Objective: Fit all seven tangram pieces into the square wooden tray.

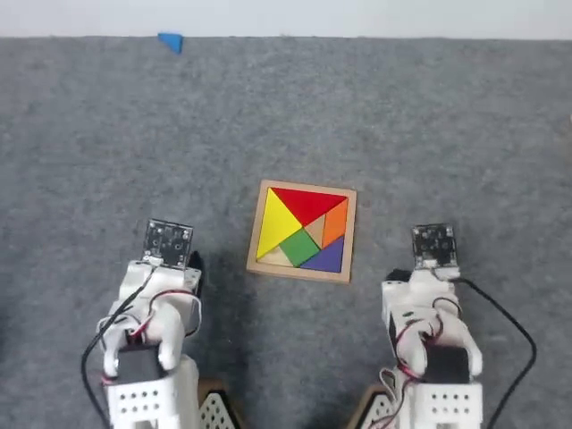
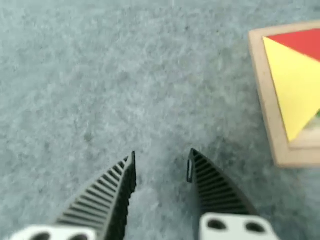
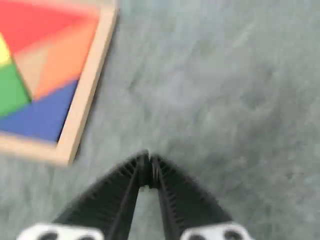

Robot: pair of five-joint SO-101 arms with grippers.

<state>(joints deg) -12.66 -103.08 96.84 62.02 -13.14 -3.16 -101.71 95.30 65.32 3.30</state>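
Note:
The square wooden tray (image 1: 256,263) lies in the middle of the grey mat with coloured tangram pieces packed inside: red (image 1: 307,204), yellow (image 1: 278,222), orange (image 1: 335,224), green (image 1: 298,246) and blue (image 1: 328,256) ones, with two empty gaps showing pale wood. My left gripper (image 2: 161,161) hovers open over bare mat, to the left of the tray (image 2: 269,120), with nothing between its fingers. My right gripper (image 3: 148,163) is shut on nothing over the mat, to the right of the tray (image 3: 88,92). In the high view both arms (image 1: 152,304) (image 1: 429,304) sit back near the front edge.
A small blue scrap (image 1: 171,41) lies at the mat's far edge, top left. A black cable (image 1: 509,322) trails from the right arm. Open mat surrounds the tray on all sides.

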